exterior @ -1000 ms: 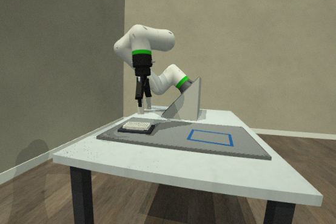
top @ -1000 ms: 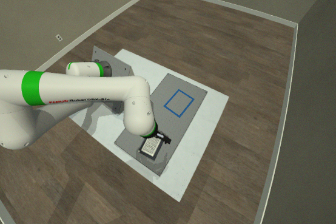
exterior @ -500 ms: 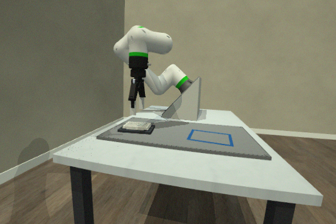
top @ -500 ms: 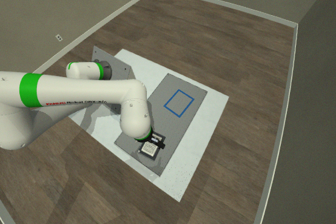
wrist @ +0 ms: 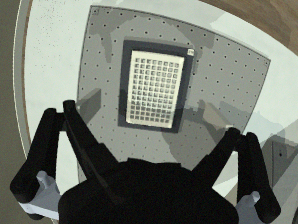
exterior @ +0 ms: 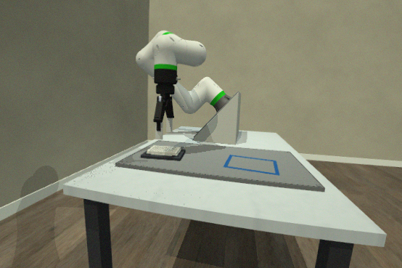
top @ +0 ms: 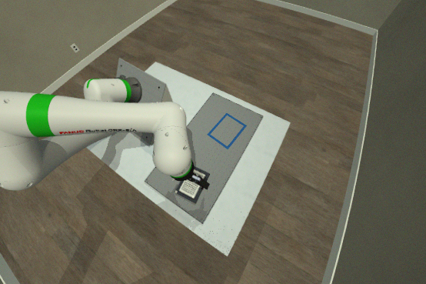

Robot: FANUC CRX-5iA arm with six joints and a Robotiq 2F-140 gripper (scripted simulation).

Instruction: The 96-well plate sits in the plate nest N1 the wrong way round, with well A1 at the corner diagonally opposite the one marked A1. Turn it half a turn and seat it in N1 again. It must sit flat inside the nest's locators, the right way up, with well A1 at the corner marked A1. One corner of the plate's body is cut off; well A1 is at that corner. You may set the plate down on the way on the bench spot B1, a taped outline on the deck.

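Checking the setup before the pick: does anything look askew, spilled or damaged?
Nothing stands out. The 96-well plate lies flat and square in its dark nest on the grey deck. The open end effector hangs above it. The blue taped outline holds nothing.

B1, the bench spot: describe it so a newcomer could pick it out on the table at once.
On the white table lies a grey deck. Near one end sits the dark nest holding the pale plate, with the open gripper above it. B1 lies toward the deck's other end: a blue taped rectangle outline, flat, with nothing inside.
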